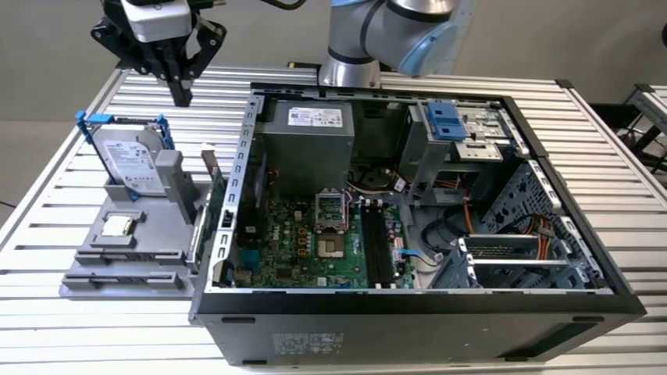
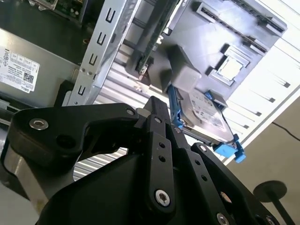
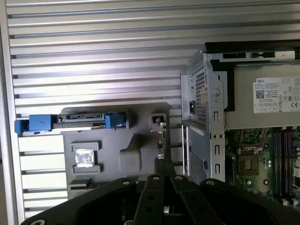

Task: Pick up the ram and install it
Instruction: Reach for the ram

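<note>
My gripper [image 1: 181, 97] hangs shut and empty over the slatted table, high above the far end of the grey parts holder [image 1: 125, 234] on the exterior view's left. In both wrist views its black fingers [image 2: 156, 108] [image 3: 163, 165] meet at a point. I cannot pick out the ram. The one thin greenish board [image 1: 218, 205] [image 2: 153, 38] that I see stands on edge at the holder's side by the case, and it carries a metal bracket [image 3: 158, 121]. The motherboard's black slots [image 1: 377, 242] lie inside the open computer case [image 1: 242, 156].
A silver hard drive in a blue frame [image 1: 133, 156] [image 3: 70, 122] stands upright in the holder, close under the gripper. A small square chip [image 1: 117, 226] [image 3: 84, 157] lies in a holder pocket. The arm's base [image 1: 349, 70] stands behind the case.
</note>
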### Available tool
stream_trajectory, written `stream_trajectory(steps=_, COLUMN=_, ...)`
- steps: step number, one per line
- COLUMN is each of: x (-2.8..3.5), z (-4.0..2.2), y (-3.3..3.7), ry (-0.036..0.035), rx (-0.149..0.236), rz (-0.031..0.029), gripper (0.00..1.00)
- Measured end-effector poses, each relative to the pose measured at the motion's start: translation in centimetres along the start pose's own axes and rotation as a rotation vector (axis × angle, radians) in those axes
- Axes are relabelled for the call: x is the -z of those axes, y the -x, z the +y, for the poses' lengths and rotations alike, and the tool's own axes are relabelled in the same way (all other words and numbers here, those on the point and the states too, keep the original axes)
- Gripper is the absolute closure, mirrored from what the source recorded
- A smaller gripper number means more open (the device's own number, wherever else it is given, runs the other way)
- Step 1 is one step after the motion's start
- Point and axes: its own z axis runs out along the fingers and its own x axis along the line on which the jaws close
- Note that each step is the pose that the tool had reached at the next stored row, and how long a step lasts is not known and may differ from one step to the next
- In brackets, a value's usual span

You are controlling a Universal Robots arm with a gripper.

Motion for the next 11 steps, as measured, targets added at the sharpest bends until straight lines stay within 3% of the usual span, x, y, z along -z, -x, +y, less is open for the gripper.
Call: stream_trajectory(steps=11, x=0.06, z=-0.17, y=-2.36, ry=0.0000, rx=0.000, rz=0.0001, gripper=1.00)
